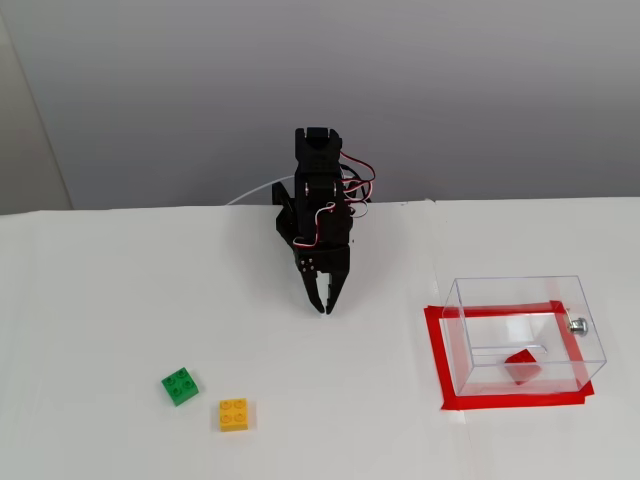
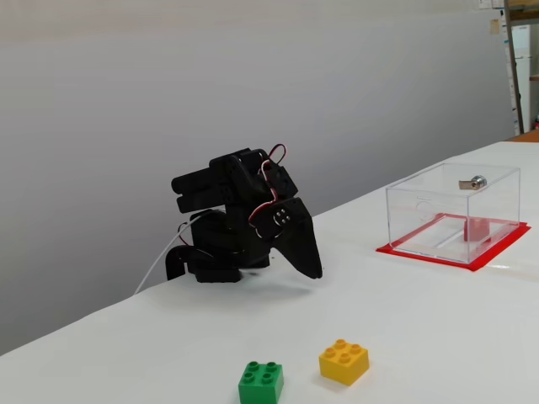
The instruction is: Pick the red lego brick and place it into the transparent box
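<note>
Red lego brick [image 1: 521, 366] inside transparent box [image 1: 500, 295], end effector [image 1: 324, 305] closed, empty

Small red plastic lego brick [image 1: 522, 366] sat in clear see-through plastic box [image 1: 470, 300] edged by red tape [image 1: 434, 350]. Square green brick [image 1: 180, 386], square yellow brick [image 1: 234, 414], white surface [image 1: 120, 300], black claw [image 1: 323, 306].

White table [image 1: 120, 290]: bricks, taped box [image 1: 520, 335]

A lab or office test bench is suggested: a bare white table [image 1: 120, 300] is set against a plain grey wall [image 2: 253, 76], a square is marked out in red tape [image 1: 440, 370], and shelving [image 2: 522, 67] is glimpsed behind.
</note>
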